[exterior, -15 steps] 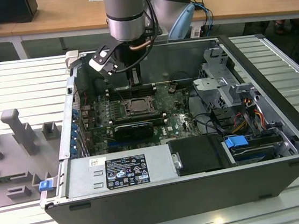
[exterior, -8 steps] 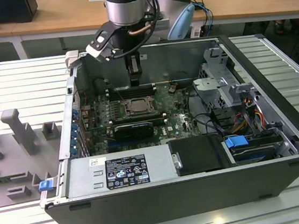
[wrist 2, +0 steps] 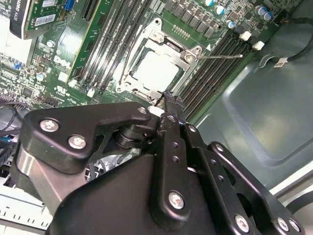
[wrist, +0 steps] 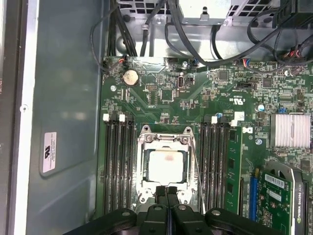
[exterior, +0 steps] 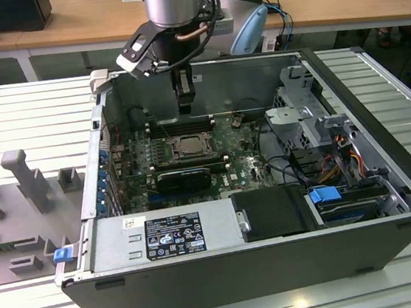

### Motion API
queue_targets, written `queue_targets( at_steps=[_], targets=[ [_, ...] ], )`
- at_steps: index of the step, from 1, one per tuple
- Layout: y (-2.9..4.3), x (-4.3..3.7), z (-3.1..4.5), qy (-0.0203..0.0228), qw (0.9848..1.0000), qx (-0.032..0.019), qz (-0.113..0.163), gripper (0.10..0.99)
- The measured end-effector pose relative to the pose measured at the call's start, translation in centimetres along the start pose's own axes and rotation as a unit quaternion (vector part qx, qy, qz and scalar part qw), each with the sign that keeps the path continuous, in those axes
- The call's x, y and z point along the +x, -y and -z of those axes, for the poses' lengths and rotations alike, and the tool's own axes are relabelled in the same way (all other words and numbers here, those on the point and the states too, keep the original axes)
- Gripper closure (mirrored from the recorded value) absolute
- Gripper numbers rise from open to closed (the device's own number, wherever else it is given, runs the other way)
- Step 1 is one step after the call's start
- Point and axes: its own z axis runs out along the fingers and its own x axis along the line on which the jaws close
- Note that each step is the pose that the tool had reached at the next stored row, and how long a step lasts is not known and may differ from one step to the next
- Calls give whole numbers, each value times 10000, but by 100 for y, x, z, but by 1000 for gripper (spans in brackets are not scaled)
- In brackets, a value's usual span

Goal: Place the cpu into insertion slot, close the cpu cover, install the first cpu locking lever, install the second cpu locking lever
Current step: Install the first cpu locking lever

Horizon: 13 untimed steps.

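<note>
Cpu [wrist: 167, 165] sits under the closed cover [wrist: 165, 140] on the board [wrist: 161, 100], left of centre in the exterior view; gripper [wrist: 167, 189] hovers just above, fingers clenched together, empty.

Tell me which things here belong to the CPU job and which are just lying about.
Job: cpu, cpu cover closed over it, locking lever, gripper.
Lying about: memory slots, coin battery, heatsink, cables.
</note>
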Motion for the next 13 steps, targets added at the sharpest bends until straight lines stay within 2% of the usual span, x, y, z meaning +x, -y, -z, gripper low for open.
queue_targets(
  at_steps=[7,13],
  targets=[
    [0,0,3,1,10000,1,6,980],
    [0,0,3,-15,9994,12,342,980]
  ],
)
